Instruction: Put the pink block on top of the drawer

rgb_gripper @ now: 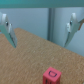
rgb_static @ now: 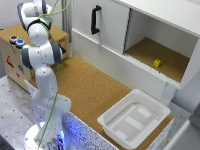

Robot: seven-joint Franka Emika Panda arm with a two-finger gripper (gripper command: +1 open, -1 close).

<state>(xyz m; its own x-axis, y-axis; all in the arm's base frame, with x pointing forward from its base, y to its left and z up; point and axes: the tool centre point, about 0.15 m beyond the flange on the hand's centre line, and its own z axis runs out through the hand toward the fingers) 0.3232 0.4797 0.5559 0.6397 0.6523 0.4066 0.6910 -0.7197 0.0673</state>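
Observation:
The pink block [rgb_gripper: 52, 76] is a small red-pink cube lying on the brown cork surface [rgb_gripper: 30, 60]; it shows only in the wrist view. My gripper [rgb_gripper: 40, 30] is open and empty, its two fingers spread wide and apart from the block. In the exterior view the arm [rgb_static: 42, 55] stands at the exterior view's left; I cannot make out the gripper or the block there. The white drawer cabinet [rgb_static: 165, 12] with a black handle [rgb_static: 95, 19] stands at the back, its right compartment open.
A small yellow block [rgb_static: 157, 62] lies inside the open compartment. A white tray [rgb_static: 117, 131] sits at the front right of the cork table [rgb_static: 90, 85]. A wooden box [rgb_static: 10, 55] with coloured buttons stands behind the arm.

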